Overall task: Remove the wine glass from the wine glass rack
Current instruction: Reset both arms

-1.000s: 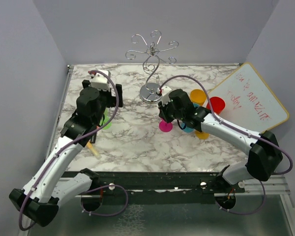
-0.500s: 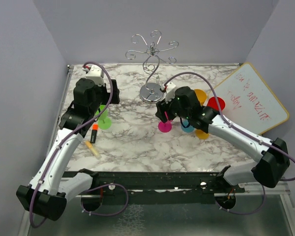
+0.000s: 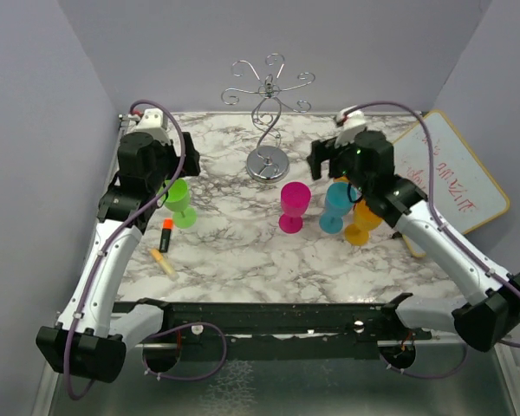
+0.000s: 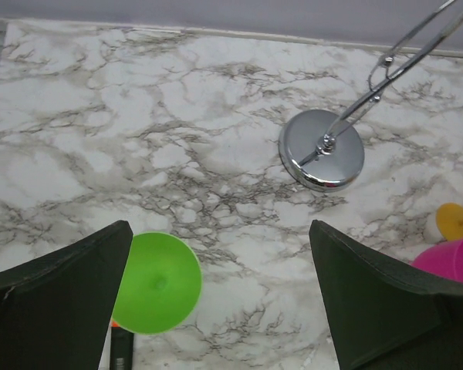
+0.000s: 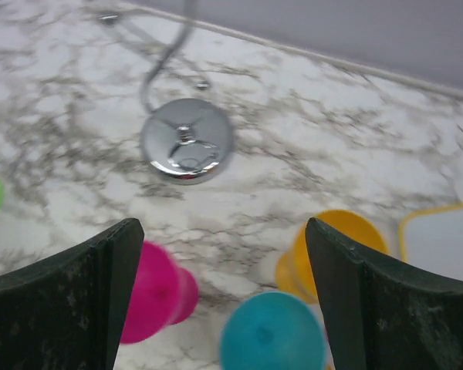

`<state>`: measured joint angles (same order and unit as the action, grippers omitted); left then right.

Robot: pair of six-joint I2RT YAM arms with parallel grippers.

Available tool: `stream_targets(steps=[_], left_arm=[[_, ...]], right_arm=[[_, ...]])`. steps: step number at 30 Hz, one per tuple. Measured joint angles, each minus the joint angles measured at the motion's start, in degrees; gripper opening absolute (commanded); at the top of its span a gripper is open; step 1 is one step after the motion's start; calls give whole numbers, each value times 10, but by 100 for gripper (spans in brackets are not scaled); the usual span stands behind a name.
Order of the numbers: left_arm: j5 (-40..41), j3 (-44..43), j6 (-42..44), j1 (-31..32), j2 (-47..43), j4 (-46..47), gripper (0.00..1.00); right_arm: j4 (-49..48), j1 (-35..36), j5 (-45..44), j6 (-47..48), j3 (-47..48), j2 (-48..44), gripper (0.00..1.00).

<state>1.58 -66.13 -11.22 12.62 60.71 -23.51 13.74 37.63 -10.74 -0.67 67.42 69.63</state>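
One pink glass [image 3: 294,199] is standing on the bench [image 3: 234,247] by the rack [image 3: 267,163]; we are holding left claw [image 4: 224,308] and right claw [image 5: 220,293] spread.

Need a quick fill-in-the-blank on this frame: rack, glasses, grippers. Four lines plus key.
1. The wine glass rack has ___ glasses hanging from its arms.
2. The glass standing nearest the left gripper is ___.
3. Immediately left of the teal glass in the top view stands the ___ glass.
4. The right gripper, like the left, has its jaws ___.
Missing words: no; green; pink; open.
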Motion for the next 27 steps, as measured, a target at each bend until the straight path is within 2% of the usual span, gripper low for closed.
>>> stream_targets(steps=[4,6,8,13,21,27], left_arm=[[0,-7,-13,-49,1,-25,99],[1,-19,-19,-59,3,-41,99],[5,-35,-26,-60,5,-54,99],[24,-62,-36,-60,3,-60,99],[29,-65,-49,-60,6,-61,99],[29,-61,-60,-60,9,-61,99]], right_arm=[[12,-182,16,-57,15,31,95],[20,-232,3,-73,14,37,96],[28,-235,-5,-87,14,36,100],[41,-224,6,-113,23,33,100],[6,-223,6,-140,-27,-34,100],[6,-223,-12,-146,-14,-35,100]])
